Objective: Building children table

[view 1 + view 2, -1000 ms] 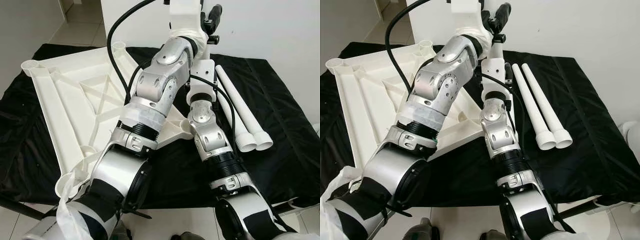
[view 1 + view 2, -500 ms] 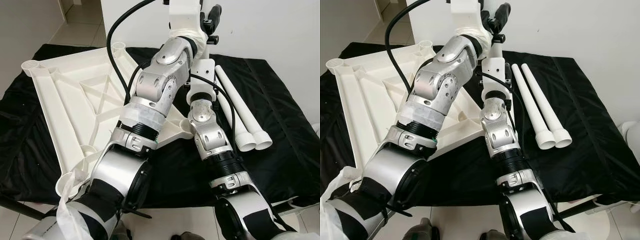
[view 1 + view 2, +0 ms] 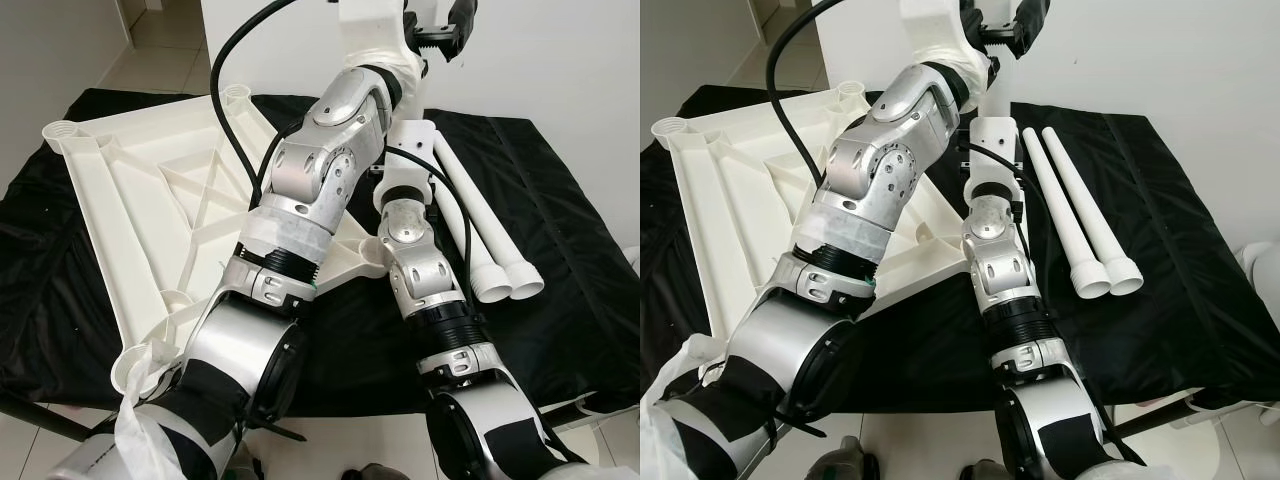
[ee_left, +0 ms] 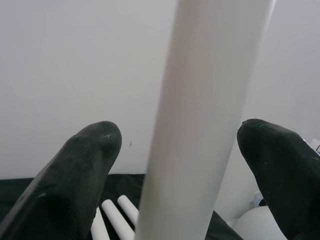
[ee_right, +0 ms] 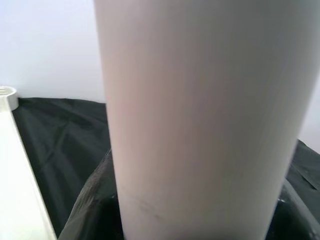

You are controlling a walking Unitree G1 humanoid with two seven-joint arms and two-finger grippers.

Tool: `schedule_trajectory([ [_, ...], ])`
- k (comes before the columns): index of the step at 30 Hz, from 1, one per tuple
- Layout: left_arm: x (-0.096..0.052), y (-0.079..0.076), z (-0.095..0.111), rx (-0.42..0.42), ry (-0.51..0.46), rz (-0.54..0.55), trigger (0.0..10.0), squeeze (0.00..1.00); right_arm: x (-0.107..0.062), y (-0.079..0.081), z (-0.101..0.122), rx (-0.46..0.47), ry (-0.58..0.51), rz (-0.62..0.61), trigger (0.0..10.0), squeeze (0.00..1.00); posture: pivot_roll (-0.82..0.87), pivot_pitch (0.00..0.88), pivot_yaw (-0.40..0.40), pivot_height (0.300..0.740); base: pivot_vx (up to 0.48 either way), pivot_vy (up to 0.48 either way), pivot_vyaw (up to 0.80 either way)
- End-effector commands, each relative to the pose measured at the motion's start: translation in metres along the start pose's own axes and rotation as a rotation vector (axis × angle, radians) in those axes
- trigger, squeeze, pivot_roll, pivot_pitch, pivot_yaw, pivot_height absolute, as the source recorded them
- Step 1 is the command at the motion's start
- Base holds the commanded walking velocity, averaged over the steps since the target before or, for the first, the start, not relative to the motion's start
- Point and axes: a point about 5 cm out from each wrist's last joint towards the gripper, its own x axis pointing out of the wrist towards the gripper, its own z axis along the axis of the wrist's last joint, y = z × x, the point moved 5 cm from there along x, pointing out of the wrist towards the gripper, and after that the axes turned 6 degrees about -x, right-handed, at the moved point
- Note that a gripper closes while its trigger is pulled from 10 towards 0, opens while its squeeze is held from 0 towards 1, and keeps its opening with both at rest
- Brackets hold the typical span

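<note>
Overturned table top point(image 3: 140, 200) on black cloth point(image 3: 560, 260), sockets empty, three legs point(image 3: 1080, 215) lying near cloth's right edge; right pincer point(image 5: 200, 210) clenched on raised leg point(image 5: 200, 100), left pincer point(image 4: 175, 165) released around it.

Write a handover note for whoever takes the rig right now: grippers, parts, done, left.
Left gripper: raised, fingers open either side of a white leg, not touching it.
Right gripper: close against a white leg; grip unclear.
Tabletop lies upside down on the black cloth; three spare legs lie side by side to its right.
Done: nothing visibly fitted; the corner sockets in view are empty.
Left: seat the raised leg, then the others.
</note>
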Motion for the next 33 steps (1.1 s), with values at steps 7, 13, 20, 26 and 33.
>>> schedule_trajectory([
  [7,-0.007,-0.008,0.001,0.022,-0.024,-0.13,10.0,0.0,0.002,-0.023,-0.001,0.051,0.006,-0.058,10.0,0.0,0.04,0.0,-0.054,0.74,0.0,0.0,0.0],
  [13,-0.012,0.013,0.001,0.063,-0.031,-0.086,10.0,0.0,0.002,-0.038,-0.005,0.097,0.003,-0.061,10.0,0.0,0.04,0.0,-0.06,0.74,0.0,0.0,0.0],
  [20,-0.019,0.037,-0.004,0.143,-0.009,-0.044,10.0,0.0,-0.002,-0.048,-0.006,0.082,-0.046,-0.006,10.0,0.0,0.03,0.0,-0.04,0.74,0.0,0.0,0.0],
  [26,-0.027,0.053,-0.014,0.217,0.017,-0.021,10.0,0.0,-0.009,-0.064,-0.016,0.123,-0.048,0.025,10.0,0.0,0.03,0.0,-0.029,0.74,0.0,0.0,0.0],
  [33,-0.05,0.077,-0.041,0.301,0.084,0.005,10.0,0.0,-0.024,-0.074,-0.028,0.108,-0.066,0.057,10.0,0.0,0.03,0.0,-0.01,0.74,0.0,0.0,0.0],
])
